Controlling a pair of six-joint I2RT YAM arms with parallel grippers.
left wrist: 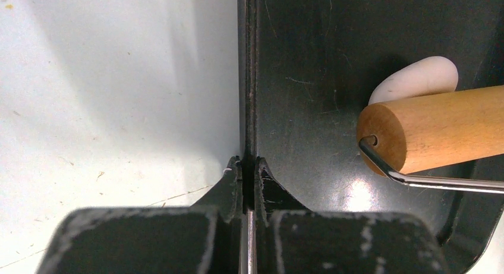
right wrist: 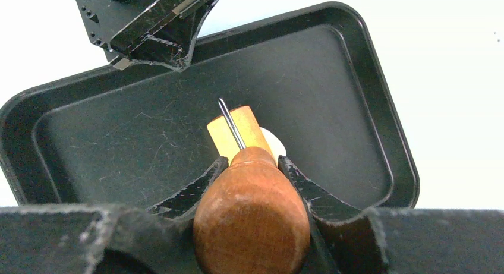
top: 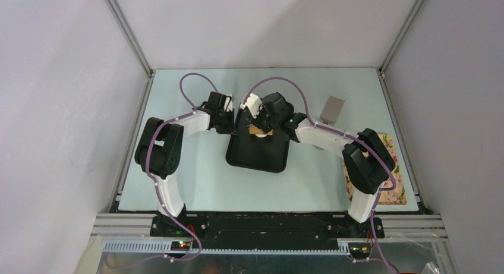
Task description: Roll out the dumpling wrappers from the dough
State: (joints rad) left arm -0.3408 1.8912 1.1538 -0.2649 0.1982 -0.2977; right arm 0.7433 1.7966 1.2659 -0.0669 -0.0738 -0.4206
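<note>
**Top external view: both arms meet at the middle of the pale worktop (top: 196, 179)**

A black rectangular metal tray (top: 257, 158) lies at the centre, with an arm reaching to it from each side. The left claw (left wrist: 248, 165) is clenched on the tray's left rim, one finger on each side of the wall. The right claw (right wrist: 252, 179) grasps the rounded wooden handle of a small wooden rolling pin (left wrist: 434, 128), whose barrel is carried on a steel wire bracket.

The small soft white lump of dough (left wrist: 419, 78) sits on the tray floor, touching the barrel and partly hidden under it. In the right wrist view only a sliver of it shows, just right of the barrel.

A grey rectangular block (top: 333, 109) sits on the far right of the worktop, apart from the tray. A floral patterned mat (top: 397, 182) lies along the right edge, partly under the right arm.
</note>
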